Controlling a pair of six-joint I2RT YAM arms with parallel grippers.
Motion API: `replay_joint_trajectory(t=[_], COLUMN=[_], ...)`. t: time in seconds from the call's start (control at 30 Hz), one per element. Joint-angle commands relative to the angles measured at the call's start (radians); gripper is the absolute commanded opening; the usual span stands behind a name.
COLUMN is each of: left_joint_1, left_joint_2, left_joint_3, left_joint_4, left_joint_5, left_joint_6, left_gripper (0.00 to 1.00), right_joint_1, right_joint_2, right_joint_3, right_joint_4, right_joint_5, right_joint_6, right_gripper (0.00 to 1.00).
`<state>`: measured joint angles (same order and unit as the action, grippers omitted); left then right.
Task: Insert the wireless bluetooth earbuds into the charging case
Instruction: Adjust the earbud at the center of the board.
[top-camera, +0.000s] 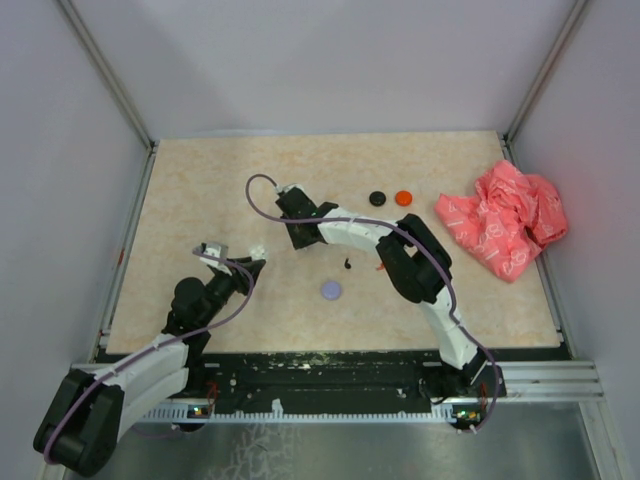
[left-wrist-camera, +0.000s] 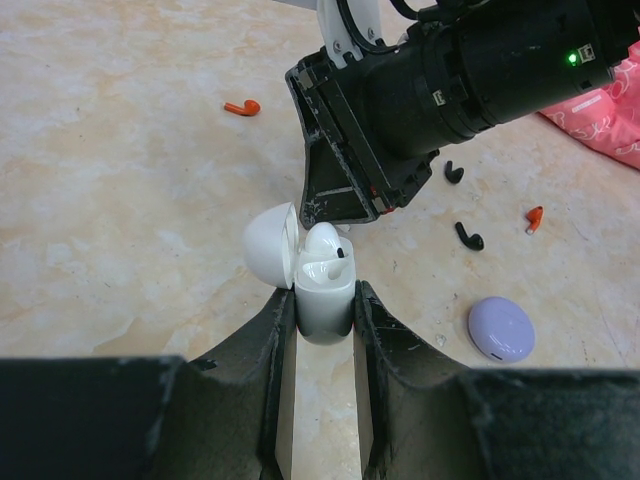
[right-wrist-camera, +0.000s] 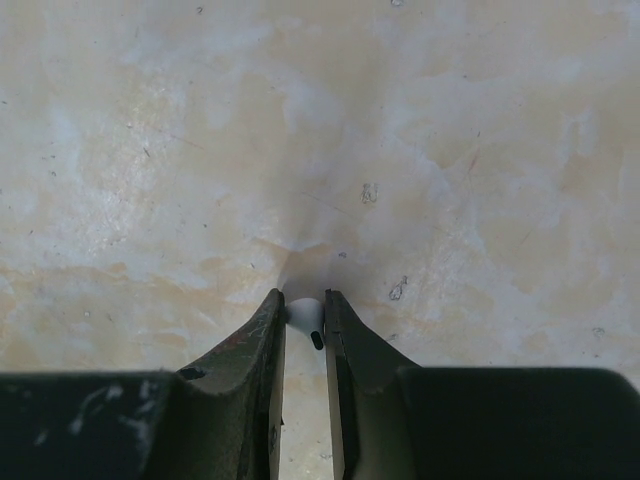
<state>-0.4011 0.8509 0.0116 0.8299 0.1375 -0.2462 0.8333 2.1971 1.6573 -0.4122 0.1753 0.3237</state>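
The white charging case (left-wrist-camera: 325, 295) stands with its lid (left-wrist-camera: 270, 245) swung open, and my left gripper (left-wrist-camera: 325, 305) is shut on its body. A white earbud (right-wrist-camera: 305, 314) is pinched between the tips of my right gripper (right-wrist-camera: 305, 308). In the left wrist view this gripper (left-wrist-camera: 340, 205) is beyond the open case, with the white earbud (left-wrist-camera: 325, 242) low over the bare table, away from the case. Loose on the table are red earbuds (left-wrist-camera: 241, 107) (left-wrist-camera: 533, 217) and black earbuds (left-wrist-camera: 454, 172) (left-wrist-camera: 469, 236).
A lilac round case (top-camera: 331, 290) lies near the middle front. A black disc (top-camera: 377, 198) and an orange disc (top-camera: 403, 197) sit farther back. A crumpled pink-red bag (top-camera: 505, 220) fills the right side. Walls enclose the table (top-camera: 200, 180) on three sides.
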Motion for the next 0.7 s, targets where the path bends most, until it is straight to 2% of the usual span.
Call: replay_joint_trajectory(t=[0.0, 0.13, 0.3, 0.67], left_joint_1=[0.008, 0.01, 0.01, 0.009], left_joint_2=[0.004, 0.003, -0.006, -0.015], left_joint_3=[0.016, 0.016, 0.013, 0.013], left_joint_4=[0.032, 0.034, 0.037, 0.042], left_joint_5=[0.015, 0.019, 0.031, 0.055], left_joint_6=[0.007, 0.007, 0.008, 0.016], left_gripper=[0.0, 0.0, 0.0, 0.0], right_joint_1=[-0.01, -0.01, -0.009, -0.007], right_joint_2=[0.01, -0.046, -0.107, -0.215], right_joint_3=[-0.01, -0.049, -0.1, -0.24], right_joint_4=[-0.018, 0.007, 0.033, 0.021], right_joint_5=[0.01, 0.009, 0.002, -0.014], right_joint_6=[0.015, 0.004, -0.008, -0.031], right_gripper=[0.16, 0.16, 0.1, 0.12])
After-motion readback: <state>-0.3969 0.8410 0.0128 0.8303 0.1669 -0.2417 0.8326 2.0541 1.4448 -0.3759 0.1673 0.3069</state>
